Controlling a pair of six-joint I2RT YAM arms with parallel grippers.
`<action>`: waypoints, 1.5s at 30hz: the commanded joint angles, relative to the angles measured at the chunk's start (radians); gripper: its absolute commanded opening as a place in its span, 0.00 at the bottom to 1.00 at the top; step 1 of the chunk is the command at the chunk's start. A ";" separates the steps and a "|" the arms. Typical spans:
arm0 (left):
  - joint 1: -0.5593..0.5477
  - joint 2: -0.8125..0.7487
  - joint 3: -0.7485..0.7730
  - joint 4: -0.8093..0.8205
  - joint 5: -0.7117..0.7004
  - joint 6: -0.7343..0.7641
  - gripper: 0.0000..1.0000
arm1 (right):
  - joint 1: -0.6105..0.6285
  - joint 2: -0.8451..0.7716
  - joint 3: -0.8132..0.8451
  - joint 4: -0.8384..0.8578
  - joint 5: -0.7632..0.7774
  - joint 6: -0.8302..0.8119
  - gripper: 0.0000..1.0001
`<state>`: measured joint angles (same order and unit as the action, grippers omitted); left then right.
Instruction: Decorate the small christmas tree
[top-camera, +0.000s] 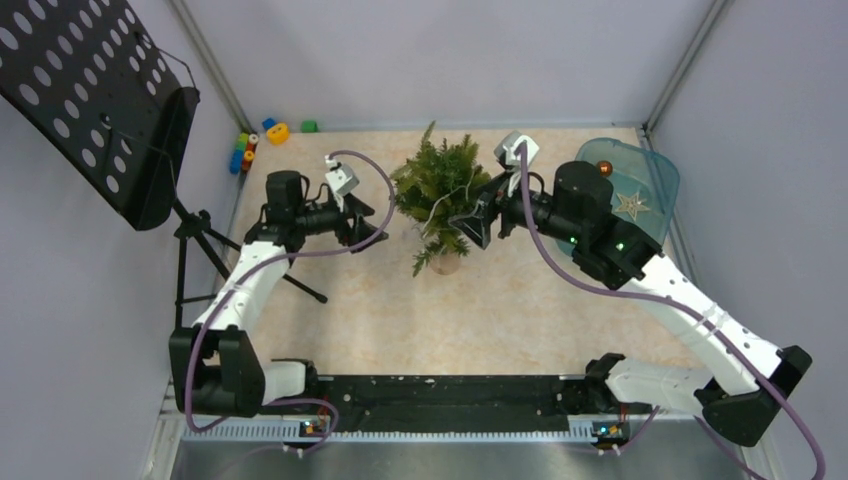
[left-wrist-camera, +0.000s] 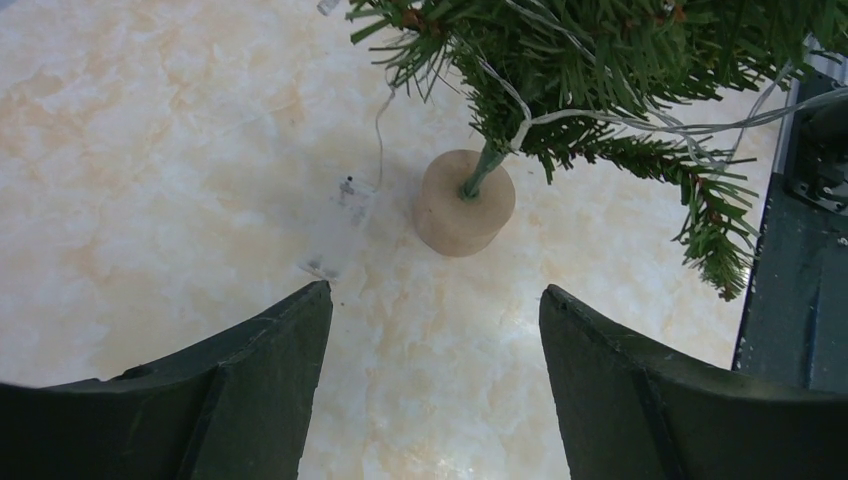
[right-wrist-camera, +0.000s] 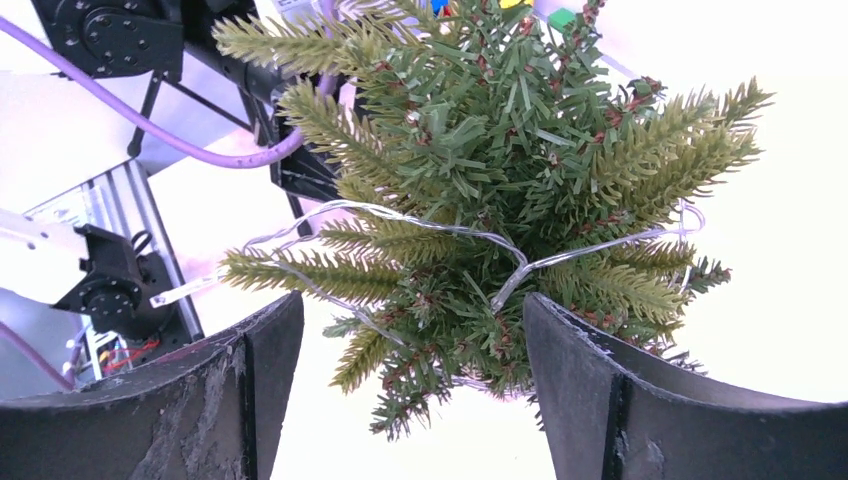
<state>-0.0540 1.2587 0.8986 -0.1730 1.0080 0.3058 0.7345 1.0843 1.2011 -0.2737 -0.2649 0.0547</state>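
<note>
We see a light string (right-wrist-camera: 440, 222) on the small christmas tree (top-camera: 440, 185); star (top-camera: 631, 205) and ball (top-camera: 604, 168) wait at 3 o'clock. Left gripper (left-wrist-camera: 435, 290) and right gripper (right-wrist-camera: 412, 300) are apart, empty.

Bare tabletop (top-camera: 480, 310) in front of small christmas tree (top-camera: 437, 190).

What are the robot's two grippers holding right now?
Nothing. The left gripper and right gripper are both open and empty, on either side of the small dark green artificial christmas tree. Its thin clear light wire lies on the branches, not pinched.
</note>
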 joint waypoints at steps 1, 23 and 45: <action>-0.003 -0.048 0.075 -0.186 0.035 0.106 0.79 | -0.010 -0.007 0.084 -0.073 -0.063 -0.024 0.80; -0.373 -0.243 0.546 -0.700 -0.156 0.124 0.85 | 0.006 -0.032 -0.106 0.222 0.124 0.356 0.34; -0.592 -0.137 0.545 -0.443 -0.879 0.136 0.72 | 0.134 -0.030 -0.147 0.337 0.282 0.399 0.36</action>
<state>-0.6445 1.1366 1.4685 -0.7433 0.3058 0.4252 0.8555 1.0740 1.0412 0.0269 0.0143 0.4461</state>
